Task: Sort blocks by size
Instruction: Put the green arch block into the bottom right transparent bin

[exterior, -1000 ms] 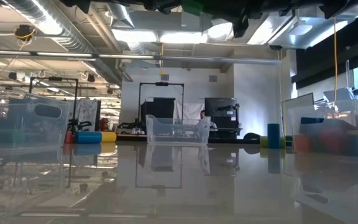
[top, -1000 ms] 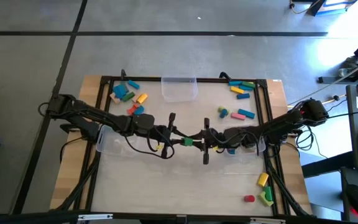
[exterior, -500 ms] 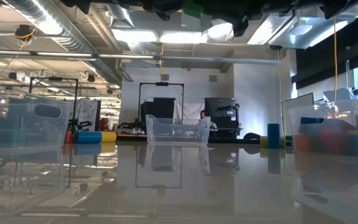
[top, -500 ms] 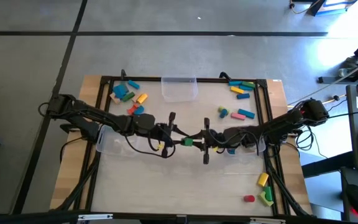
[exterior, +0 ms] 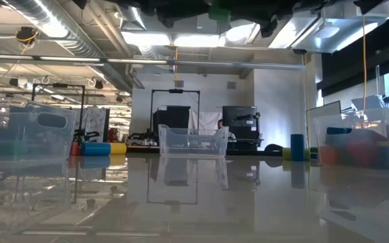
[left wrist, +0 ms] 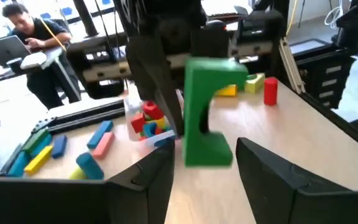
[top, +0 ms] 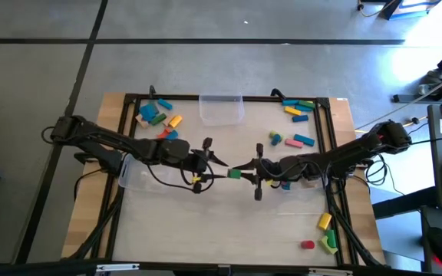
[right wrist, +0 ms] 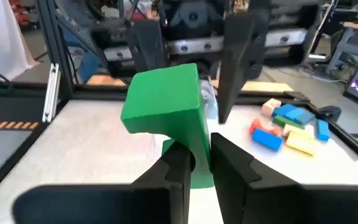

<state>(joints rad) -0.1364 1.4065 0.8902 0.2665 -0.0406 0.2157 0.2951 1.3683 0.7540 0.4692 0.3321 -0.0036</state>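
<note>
Withdrawn slightly leftward since the earlier frame: left gripper (top: 215,165), fingers now spread apart, clear of the green arch-shaped toy block (top: 235,174). Block: mid-table, raised above the surface. Right gripper (top: 245,173): fingers clamped together on the block's leg.

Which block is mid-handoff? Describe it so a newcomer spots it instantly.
Look above the middle of the table, where the two arms meet. The green block hangs there between the left gripper and the right gripper, whose jaws pinch it. It is the only block off the table, green and notched.
</note>
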